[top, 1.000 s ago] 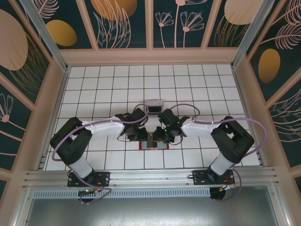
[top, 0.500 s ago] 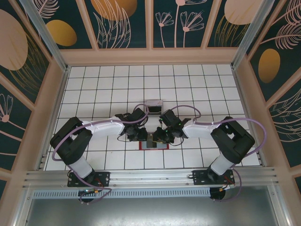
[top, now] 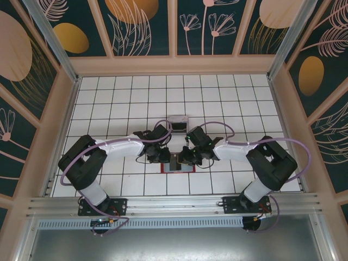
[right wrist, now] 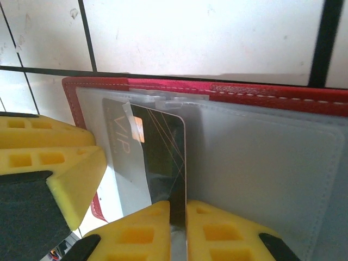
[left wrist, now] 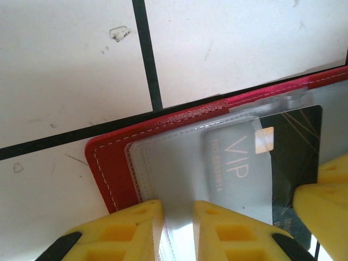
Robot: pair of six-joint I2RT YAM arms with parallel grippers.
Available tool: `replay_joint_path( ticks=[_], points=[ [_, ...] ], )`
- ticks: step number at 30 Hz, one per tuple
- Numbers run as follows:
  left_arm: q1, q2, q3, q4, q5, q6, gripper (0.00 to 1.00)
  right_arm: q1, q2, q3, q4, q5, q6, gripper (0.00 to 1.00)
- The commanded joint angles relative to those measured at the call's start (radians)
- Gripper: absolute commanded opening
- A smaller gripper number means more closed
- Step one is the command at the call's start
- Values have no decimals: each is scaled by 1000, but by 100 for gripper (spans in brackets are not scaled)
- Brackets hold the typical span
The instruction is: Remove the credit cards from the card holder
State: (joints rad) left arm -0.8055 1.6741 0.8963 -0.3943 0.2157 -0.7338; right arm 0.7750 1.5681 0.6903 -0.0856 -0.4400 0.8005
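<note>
A dark VIP credit card [right wrist: 147, 157] lies half-sleeved in the clear pocket of the open red card holder [right wrist: 261, 95], which lies flat on the tiled table between the two arms. The card's long axis runs 12 to 6 o'clock in the right wrist view, and its near edge is pinched at 6 o'clock by the right gripper [right wrist: 178, 211], the nearer arm for the pull. The left gripper [left wrist: 176, 209] is clenched on the holder's clear pocket sleeve, pinning it. A clear plastic tray [top: 178, 120] sits at 12 o'clock from the holder, its contents too small to make out.
</note>
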Motion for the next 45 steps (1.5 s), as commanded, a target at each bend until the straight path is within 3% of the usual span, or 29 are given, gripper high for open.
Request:
replay_joint_path(
  ticks=[1,25,38,45],
  points=[
    [-8,35,-5,-86,-33,18,25,-22,-40,-32,-36,26,7,10],
    [-9,-40,50,-86,-56,-5,27,-94,-232,15,-239,113,-94,5],
    [-9,-65,41,-87,-78,-3,27,-104,-184,107,-410,94,-202,2],
    [-8,-71,26,-81,-96,-2,27,-104,-176,186,-522,201,-282,1]
  ],
)
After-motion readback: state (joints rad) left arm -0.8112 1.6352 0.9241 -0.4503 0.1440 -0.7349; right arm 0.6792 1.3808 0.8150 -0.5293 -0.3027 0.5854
